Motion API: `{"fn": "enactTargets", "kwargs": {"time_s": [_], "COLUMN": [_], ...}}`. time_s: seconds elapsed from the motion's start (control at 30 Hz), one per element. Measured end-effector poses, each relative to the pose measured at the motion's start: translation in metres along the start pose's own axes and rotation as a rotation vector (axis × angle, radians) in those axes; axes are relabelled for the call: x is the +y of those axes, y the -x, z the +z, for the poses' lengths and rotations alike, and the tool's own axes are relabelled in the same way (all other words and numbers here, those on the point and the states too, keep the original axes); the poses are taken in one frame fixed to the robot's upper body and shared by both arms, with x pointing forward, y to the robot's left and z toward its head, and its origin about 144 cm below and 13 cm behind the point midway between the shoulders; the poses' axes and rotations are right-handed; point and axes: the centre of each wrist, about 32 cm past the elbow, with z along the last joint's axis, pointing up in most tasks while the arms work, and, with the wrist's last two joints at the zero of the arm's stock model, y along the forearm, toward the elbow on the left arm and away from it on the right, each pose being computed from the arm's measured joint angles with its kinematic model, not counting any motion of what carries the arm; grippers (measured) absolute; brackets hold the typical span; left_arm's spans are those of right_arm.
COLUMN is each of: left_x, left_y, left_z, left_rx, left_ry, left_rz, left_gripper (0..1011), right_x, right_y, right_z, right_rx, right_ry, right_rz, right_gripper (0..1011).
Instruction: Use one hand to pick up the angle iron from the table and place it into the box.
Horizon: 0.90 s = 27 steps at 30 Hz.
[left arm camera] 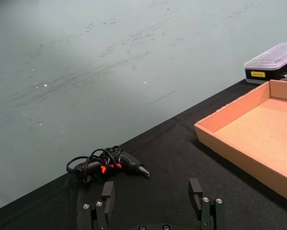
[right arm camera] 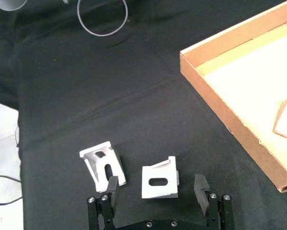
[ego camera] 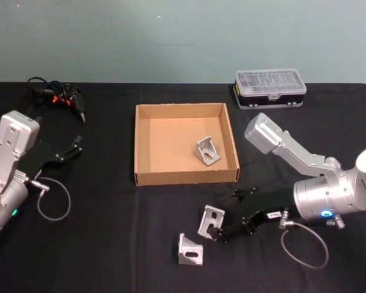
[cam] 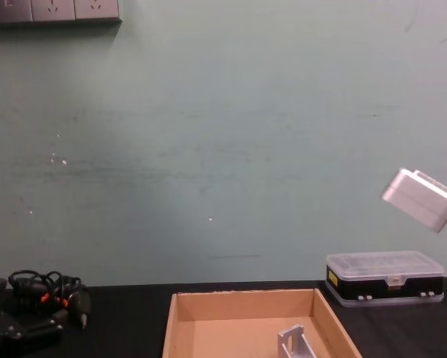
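In the head view, your right tool (ego camera: pixel 227 217) lies low over the counter (ego camera: pixel 109 244). Its fingers are spread wide and hold nothing, with the tips just beside the near iron (ego camera: pixel 211 221). The far iron (ego camera: pixel 190 250) sits a little farther ahead of the tool, toward the robot's side. The box (ego camera: pixel 186 178) lies close on the tool's other side, with the boxed iron (ego camera: pixel 207 151) resting inside it. The left tool (ego camera: pixel 73 148) is parked well apart on the left, so the right arm is plainly the nearer one.

In the left wrist view, the left tool (left arm camera: pixel 152 191) is wide open and empty. The box (left arm camera: pixel 239 153) lies ahead of it, off to one side.

The right wrist view shows the relation your next move turns on. The near iron (right arm camera: pixel 160 182) sits inside the gap of the right tool (right arm camera: pixel 156 179), touching neither finger. Its slotted face is turned up, and the slot runs across the gap from finger to finger. The far iron (right arm camera: pixel 102 163) lies just outside one finger, close enough that you could nudge it on the way down.

In the chest view, the boxed iron (cam: pixel 296 343) stands in the box (cam: pixel 245 297).
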Motion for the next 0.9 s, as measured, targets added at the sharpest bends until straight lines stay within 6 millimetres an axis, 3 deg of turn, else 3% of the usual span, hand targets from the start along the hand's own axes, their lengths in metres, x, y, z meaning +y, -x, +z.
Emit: {"fn": "enactTargets", "kwargs": {"time_s": [0.57,0.83,0.9], "left_x": [0.000,0.000,0.000], "left_y": [0.000,0.000,0.000], "left_z": [0.000,0.000,0.000], "left_rx": [0.000,0.000,0.000], "left_ry": [0.000,0.000,0.000], "left_rz": [0.000,0.000,0.000], "left_gripper": [1011,1011,1011], "right_x": [0.015,0.016,0.017], "right_y": [-0.009,-0.010,-0.010], "right_z": [-0.003,-0.004,-0.004], "right_rx": [-0.003,-0.002,-0.002], "right_ry": [-0.011,-0.008,-0.007], "right_rz": [-0.009,-0.009,-0.009], "right_gripper": [979,799,707]}}
